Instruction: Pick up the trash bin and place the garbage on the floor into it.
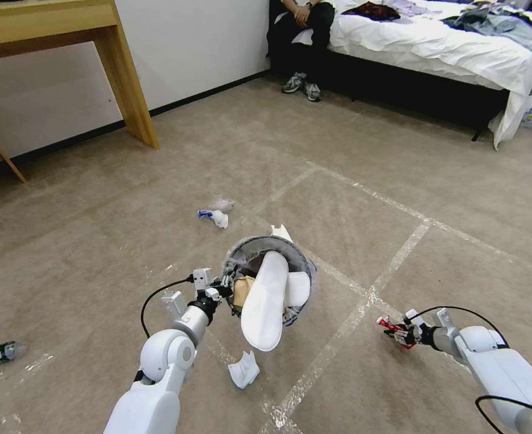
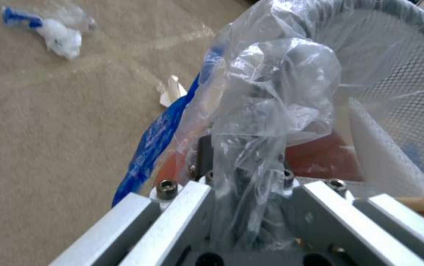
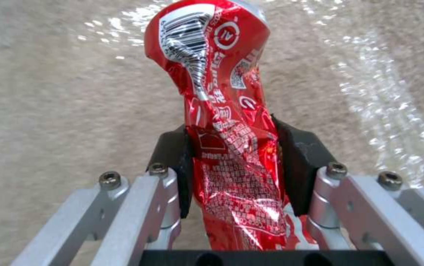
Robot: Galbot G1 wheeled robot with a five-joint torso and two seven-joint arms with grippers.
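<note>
Gripping a crushed red can [image 3: 229,122], the right gripper [image 1: 396,331] hangs low over the floor [image 1: 398,181], jaws pinched on its middle, long axis pointing straight out ahead. From it the trash bin [image 1: 270,283] lies at ten o'clock, held at its rim by the left gripper [image 1: 225,288], mouth tilted toward the camera.

The left tool [image 1: 226,288] is gripping the bin [image 1: 302,260] at its left rim, holding it tilted, with a white slipper [image 1: 267,301] sticking out of it. The right tool [image 1: 396,331] is pinching a red can [image 1: 388,324] above the floor [image 1: 398,181]. A tissue [image 1: 243,369], a wrapper [image 1: 216,216] and a bottle [image 1: 0,352] are lying on the carpet.
</note>
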